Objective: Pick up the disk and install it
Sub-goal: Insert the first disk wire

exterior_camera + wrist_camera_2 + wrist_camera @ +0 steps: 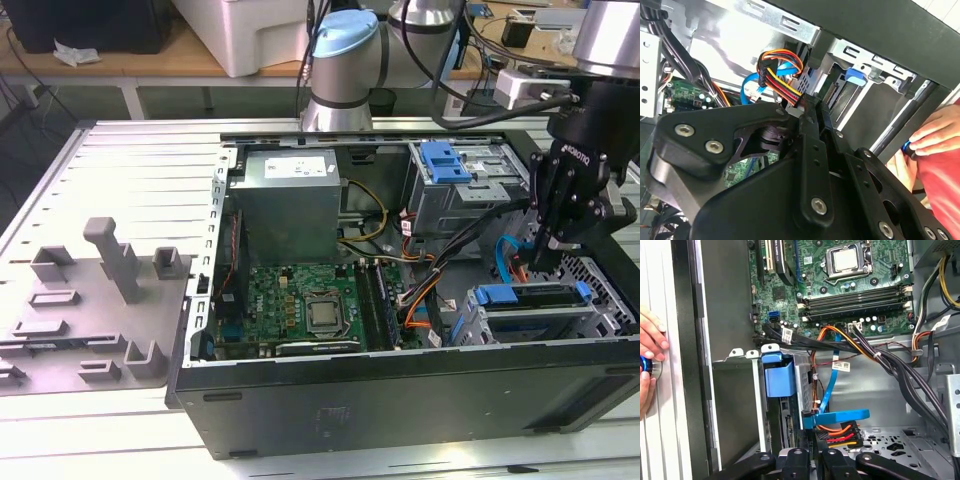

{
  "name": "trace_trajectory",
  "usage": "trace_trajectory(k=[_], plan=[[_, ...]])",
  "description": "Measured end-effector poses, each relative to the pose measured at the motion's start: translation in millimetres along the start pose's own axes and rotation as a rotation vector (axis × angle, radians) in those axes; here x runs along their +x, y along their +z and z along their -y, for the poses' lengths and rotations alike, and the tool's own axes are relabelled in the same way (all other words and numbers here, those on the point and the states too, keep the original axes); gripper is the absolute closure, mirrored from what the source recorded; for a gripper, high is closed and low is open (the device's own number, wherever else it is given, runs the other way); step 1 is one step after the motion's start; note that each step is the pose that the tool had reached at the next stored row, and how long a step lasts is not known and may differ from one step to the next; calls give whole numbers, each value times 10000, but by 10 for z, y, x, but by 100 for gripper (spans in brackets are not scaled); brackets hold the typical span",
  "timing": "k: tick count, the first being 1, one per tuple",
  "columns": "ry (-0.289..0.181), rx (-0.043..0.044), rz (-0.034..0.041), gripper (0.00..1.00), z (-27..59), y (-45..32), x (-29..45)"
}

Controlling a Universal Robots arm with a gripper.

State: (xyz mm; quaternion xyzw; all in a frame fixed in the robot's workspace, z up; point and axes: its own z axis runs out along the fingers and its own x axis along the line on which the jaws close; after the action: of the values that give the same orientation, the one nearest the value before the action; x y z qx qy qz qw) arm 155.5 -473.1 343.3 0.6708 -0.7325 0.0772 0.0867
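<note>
Found the disk (528, 296) seated in the lower drive cage (530, 326), at the exterior view's right end of the open computer case (400, 400), with the blue caddy edge facing up. Noted the gripper (553, 264) just above that cage, fingers closed on a cable plug. Located a bare blue bracket (443, 160) on the upper drive cage (430, 208). Recorded the motherboard (285, 290) and power supply (290, 195) inside the same case. Traced a blue data cable (830, 390) running just beside the disk.
</note>
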Motion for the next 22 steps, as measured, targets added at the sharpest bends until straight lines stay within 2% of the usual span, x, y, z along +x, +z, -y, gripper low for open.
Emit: trace_trajectory(k=[5, 6, 9, 12, 14, 17, 22], plan=[[0, 6, 5, 83, -1, 0, 1], [7, 41, 9, 83, -5, -3, 3], [-27, 265, 28, 83, -9, -6, 5], [-102, 435, 41, 83, -10, -7, 6], [-143, 586, 53, 83, -28, -6, 8], [-138, 699, 61, 83, -67, -5, 15], [-142, 741, 66, 83, -76, -4, 16]])
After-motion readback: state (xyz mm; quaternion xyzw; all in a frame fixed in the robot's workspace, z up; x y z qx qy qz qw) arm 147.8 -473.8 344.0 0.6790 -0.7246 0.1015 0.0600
